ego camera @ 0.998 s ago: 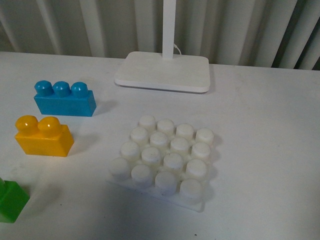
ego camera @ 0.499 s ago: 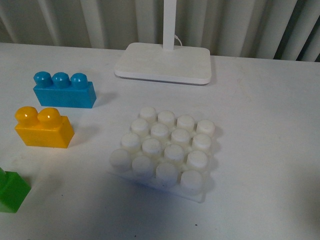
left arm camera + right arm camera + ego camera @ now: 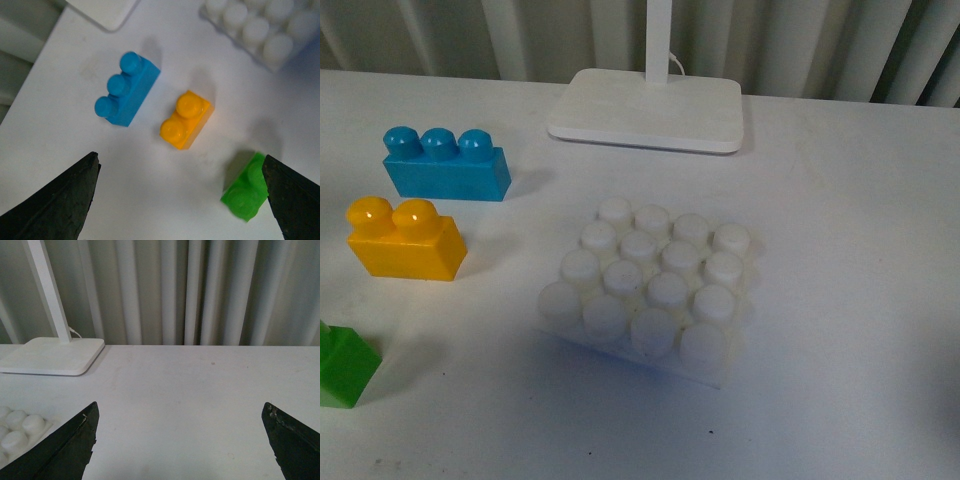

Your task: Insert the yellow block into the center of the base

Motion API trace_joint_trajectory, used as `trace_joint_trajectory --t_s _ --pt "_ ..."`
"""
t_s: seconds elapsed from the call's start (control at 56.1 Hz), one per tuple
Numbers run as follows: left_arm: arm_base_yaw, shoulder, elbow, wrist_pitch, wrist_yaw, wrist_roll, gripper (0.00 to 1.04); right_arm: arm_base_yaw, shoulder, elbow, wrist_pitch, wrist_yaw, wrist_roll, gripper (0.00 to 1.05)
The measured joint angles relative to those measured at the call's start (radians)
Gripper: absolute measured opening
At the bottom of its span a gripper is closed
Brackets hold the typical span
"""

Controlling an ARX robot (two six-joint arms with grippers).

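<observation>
The yellow block point(image 3: 403, 240) rests on the white table at the left, two studs up, with nothing touching it. In the left wrist view the yellow block point(image 3: 186, 120) lies ahead of my left gripper point(image 3: 180, 165), which hovers above the table, open and empty. The base point(image 3: 650, 288), a translucent-white studded plate, lies near the middle of the table; a corner of the base point(image 3: 260, 27) shows in the left wrist view and its edge point(image 3: 17, 432) in the right wrist view. My right gripper point(image 3: 180, 412) is open over bare table to the right of the base. Neither arm shows in the front view.
A blue three-stud brick point(image 3: 445, 165) stands behind the yellow block, and a green brick point(image 3: 342, 365) sits at the front left edge of view. A white lamp-stand plate point(image 3: 648, 110) with a post stands at the back, before a pleated curtain point(image 3: 200, 290).
Everything on the table has shifted slightly up in the front view, so the camera's aim has dropped a little. The bricks and the base keep their places relative to one another.
</observation>
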Motion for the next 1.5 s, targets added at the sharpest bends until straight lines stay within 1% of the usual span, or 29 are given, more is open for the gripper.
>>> trace_joint_trajectory --t_s 0.089,0.143,0.285,0.339,0.463,0.731,0.838,1.123,1.141,1.212,1.497 --pt "-0.025 0.095 0.077 -0.072 -0.081 0.154 0.98 0.0 0.0 0.0 0.0 0.0 0.0 0.96" --pt "-0.05 0.174 0.135 -0.111 -0.175 0.26 0.98 0.0 0.0 0.0 0.0 0.0 0.0 0.96" --pt "-0.116 0.32 0.246 -0.124 -0.319 0.391 0.98 0.0 0.0 0.0 0.0 0.0 0.0 0.96" --pt "-0.13 0.352 0.266 -0.124 -0.348 0.417 0.98 0.0 0.0 0.0 0.0 0.0 0.0 0.96" --pt "-0.161 0.412 0.287 -0.115 -0.372 0.444 0.98 0.0 0.0 0.0 0.0 0.0 0.0 0.96" --pt "-0.261 0.528 0.307 -0.11 -0.388 0.456 0.98 0.0 0.0 0.0 0.0 0.0 0.0 0.96" --pt "-0.271 0.558 0.319 -0.103 -0.413 0.466 0.98 0.0 0.0 0.0 0.0 0.0 0.0 0.96" --pt "-0.276 0.599 0.33 -0.116 -0.422 0.466 0.98 0.0 0.0 0.0 0.0 0.0 0.0 0.96" --pt "-0.278 0.603 0.331 -0.117 -0.422 0.466 0.97 0.0 0.0 0.0 0.0 0.0 0.0 0.96" --pt "-0.28 0.609 0.332 -0.116 -0.422 0.466 0.83 0.0 0.0 0.0 0.0 0.0 0.0 0.96" --pt "-0.275 0.62 0.332 -0.151 -0.437 0.465 0.4 0.0 0.0 0.0 0.0 0.0 0.0 0.96"
